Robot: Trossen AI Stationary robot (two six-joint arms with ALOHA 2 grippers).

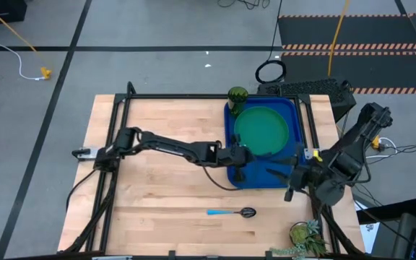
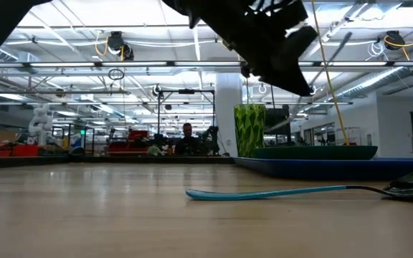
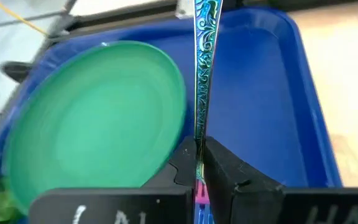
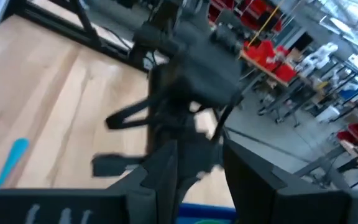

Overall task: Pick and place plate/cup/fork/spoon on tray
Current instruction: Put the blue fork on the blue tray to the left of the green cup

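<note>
Fork (image 3: 202, 68), the utensil now in hand, is pinched by its handle between the closed fingers of the left claw (image 3: 199, 167), its slim patterned shaft running out ahead over the blue tray (image 3: 263, 106), just beside the green plate (image 3: 98, 118) that already lies in the tray. In the high view the left claw (image 1: 238, 156) sits over the tray's near-left part, the plate fills most of the far half, and the cup (image 1: 237, 95) stands at the tray's far-left corner, though whether it rests inside the rim or just outside it is hard to say from above. Only the spoon (image 1: 231, 212) is left on the counter (image 1: 157, 209), lying flat and well apart from the tray, with its dark bowl pointing toward the small potted plant (image 1: 308, 234) at the near edge. The right claw (image 1: 292, 178) hovers at the tray's near-right corner with its fingers spread and nothing between them. By its look the fork is light, thin and stiff, and smooth enough to swivel in a narrow pinch, so a grip around mid-handle seems safest. It should need only a low, gentle release onto bare tray floor beside the plate. The spoon will likely be awkward to lift off the wood; its handle is the place to take it.
</note>
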